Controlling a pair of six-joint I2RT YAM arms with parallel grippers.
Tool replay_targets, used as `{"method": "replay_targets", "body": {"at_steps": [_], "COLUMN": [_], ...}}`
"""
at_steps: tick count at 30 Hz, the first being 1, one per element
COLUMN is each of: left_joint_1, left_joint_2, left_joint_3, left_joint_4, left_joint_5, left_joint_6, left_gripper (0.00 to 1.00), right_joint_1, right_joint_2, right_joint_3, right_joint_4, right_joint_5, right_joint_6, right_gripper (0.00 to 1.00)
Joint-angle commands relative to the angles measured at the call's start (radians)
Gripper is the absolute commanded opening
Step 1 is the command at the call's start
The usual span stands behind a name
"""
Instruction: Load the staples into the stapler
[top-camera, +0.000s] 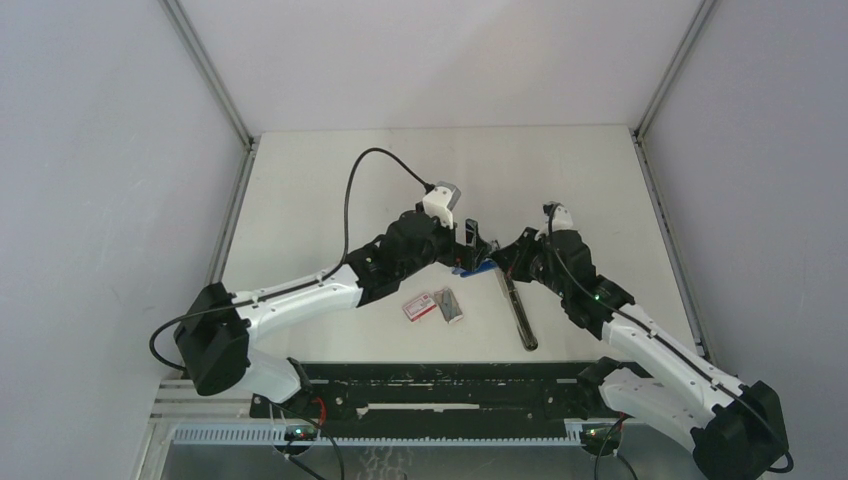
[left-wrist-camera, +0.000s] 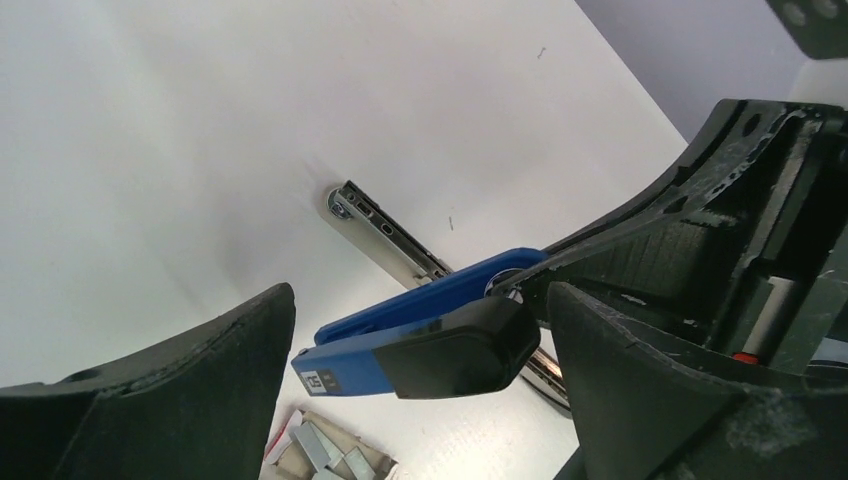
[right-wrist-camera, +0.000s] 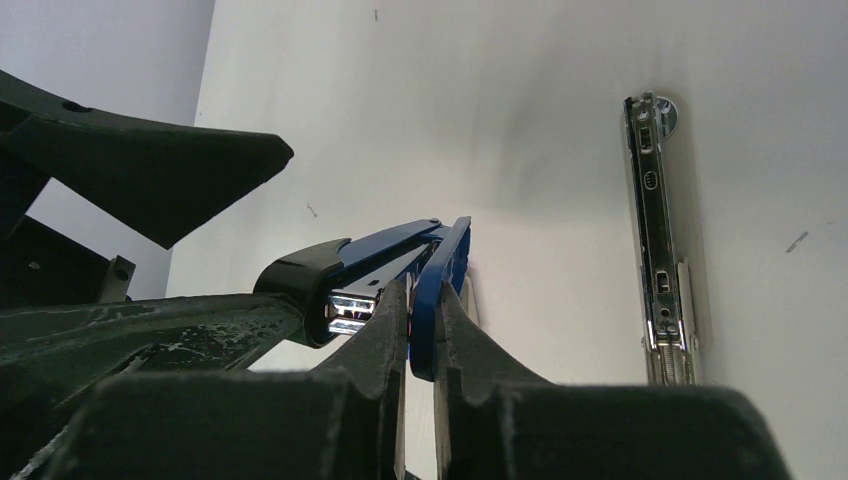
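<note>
**Clerk:** Item one, the stapler (right-wrist-camera: 345, 270): where was it held?

**Keeper:** Blue body with a black cap, raised above the middle of the table (top-camera: 330, 180). The right gripper (right-wrist-camera: 420, 300) was pinched tight on a thin blue plate of it. The left gripper (left-wrist-camera: 420, 300) was spread wide with the black-capped end between its fingers, and neither finger was seen pressing.

**Clerk:** Item two, the staples?

**Keeper:** Not loaded. The red-and-white box (top-camera: 418, 306) and grey tray (top-camera: 450, 303) lay side by side on the table, just on the near side of the left gripper. Loose strips (left-wrist-camera: 325, 452) showed at the lower edge of the left wrist view.

**Clerk:** Item three?

**Keeper:** A second stapler, silver and black (right-wrist-camera: 655, 250), lay on its side on the table beside the right arm. It was not joined to the blue body.

**Clerk:** Hazards?

**Keeper:** By judgement only. The hold was on one thin plate, so a push from the left fingers could twist the stapler out of the pinch or snap it shut. If the left gripper closed off-centre, it could slide off the rounded cap. The strips looked brittle and might break under a hard squeeze.
</note>
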Motion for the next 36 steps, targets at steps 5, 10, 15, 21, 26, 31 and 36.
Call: {"method": "replay_targets", "body": {"at_steps": [5, 10, 15, 21, 26, 31, 36], "left_joint_1": [0.008, 0.04, 0.079, 0.136, 0.115, 0.031, -0.003], "left_joint_2": [-0.003, -0.025, -0.08, -0.156, -0.169, -0.112, -0.011], "left_joint_3": [0.021, -0.022, -0.092, -0.183, -0.095, 0.033, 0.119], "left_joint_4": [-0.028, -0.034, -0.042, -0.056, -0.042, -0.015, -0.009], "left_joint_5": [-0.004, 0.001, -0.006, -0.012, 0.061, 0.086, 0.112], "left_joint_6": [0.002, -0.018, -0.019, -0.02, 0.021, 0.005, -0.01], "left_gripper": [0.97, 0.93, 0.91, 0.92, 0.91, 0.94, 0.95], "right_joint_1": [-0.029, -0.043, -0.084, -0.143, -0.124, -0.054, -0.008], "right_joint_2": [-0.061, -0.079, -0.108, -0.14, -0.122, -0.085, -0.049], "right_joint_3": [0.045, 0.046, 0.045, 0.05, 0.056, 0.06, 0.076], "right_joint_4": [0.083, 0.06, 0.053, 0.034, 0.025, 0.039, 0.041], "right_joint_5": [-0.002, -0.001, -0.039, -0.1, -0.058, 0.031, 0.071], "right_joint_6": [-0.006, -0.009, -0.004, 0.0, -0.012, -0.023, -0.032], "right_gripper": [0.0, 0.0, 0.0, 0.0, 0.0, 0.0, 0.0]}}
